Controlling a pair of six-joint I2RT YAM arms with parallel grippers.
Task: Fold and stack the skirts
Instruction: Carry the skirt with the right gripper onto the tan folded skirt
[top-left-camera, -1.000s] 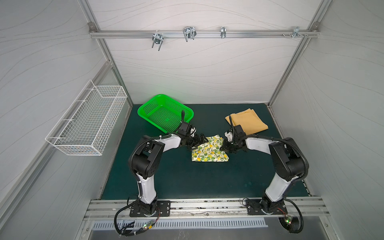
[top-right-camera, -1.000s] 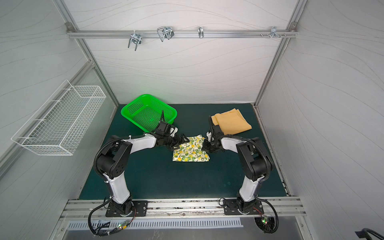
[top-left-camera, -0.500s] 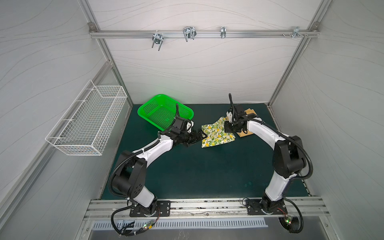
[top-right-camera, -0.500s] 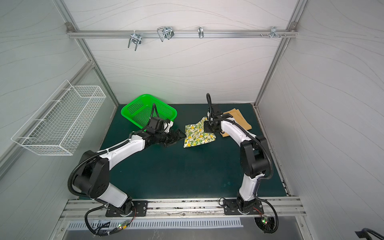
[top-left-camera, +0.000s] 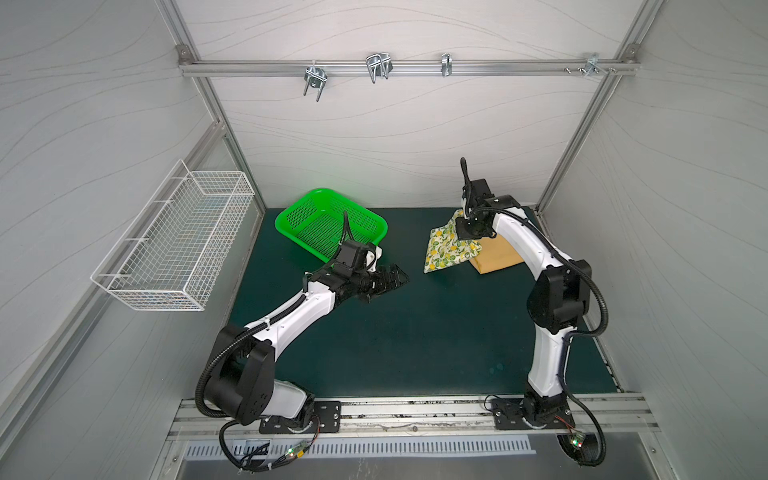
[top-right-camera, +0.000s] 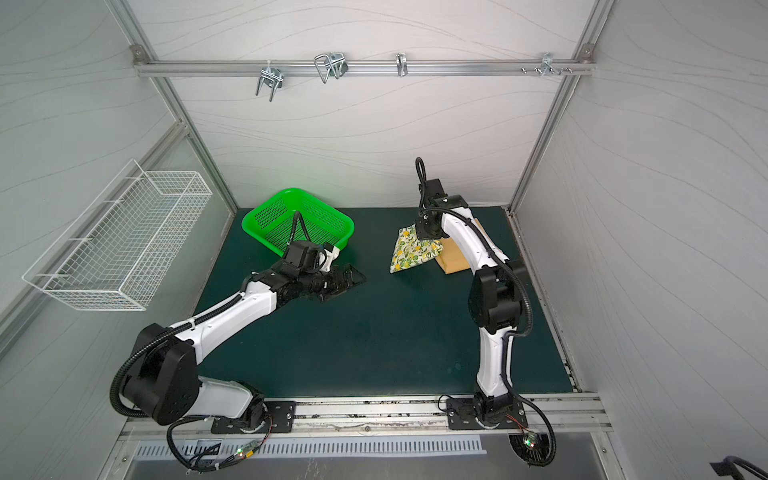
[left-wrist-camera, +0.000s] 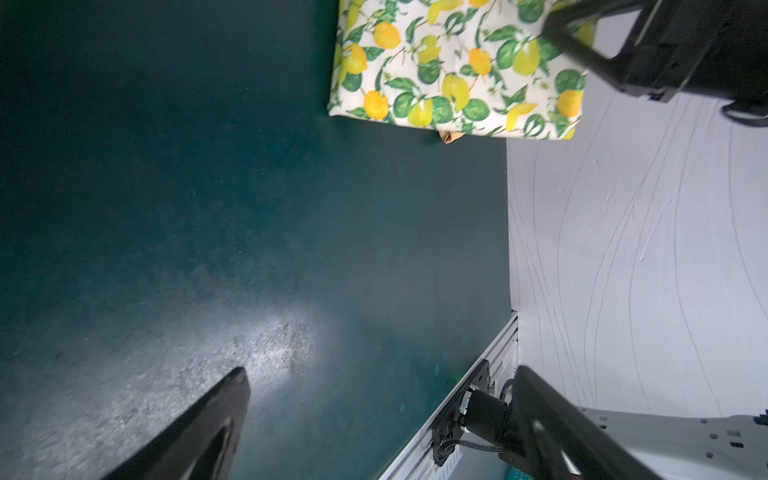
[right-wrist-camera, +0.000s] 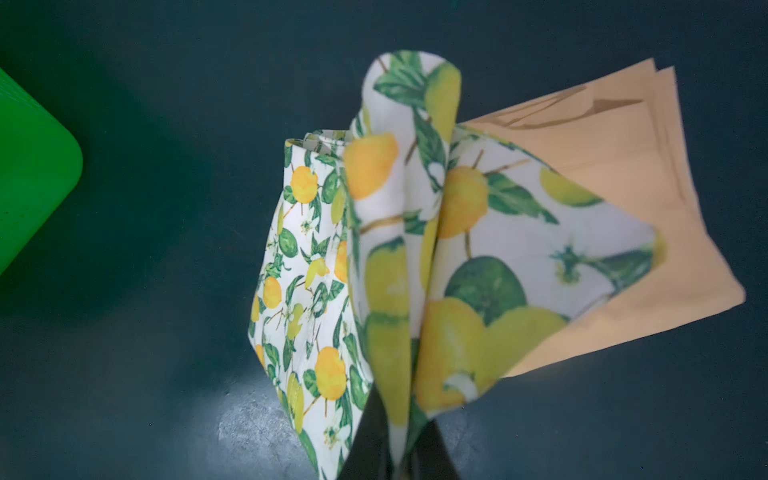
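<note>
A: Right gripper (right-wrist-camera: 397, 440) first. Closed or not?

B: Pinched tight on a bunched fold of the lemon-print skirt (right-wrist-camera: 316, 257), holding that end up, with loose folds fanning away from the black fingers.

A: And under the cloth?

B: Hanging partly over the folded mustard-orange skirt (top-left-camera: 496, 259), with the low corner down by the dark green mat (top-left-camera: 415, 332). Touching or not, hard to tell. Same overlap in both top views.

A: Mustard one?

B: Lying flat near the back right corner of the mat, with stacked layers showing along one edge in the right wrist view.

A: Left gripper (top-left-camera: 392, 282)?

B: Spread wide, gripping nothing, held high over the mat, pointing toward the skirts but well apart from both.

A: Farther out?

B: Green perforated basket (top-left-camera: 318, 192) just behind the left wrist, at the back left of the mat. White wire basket (top-left-camera: 178, 245) hung on the left wall, clear of the mat.
</note>
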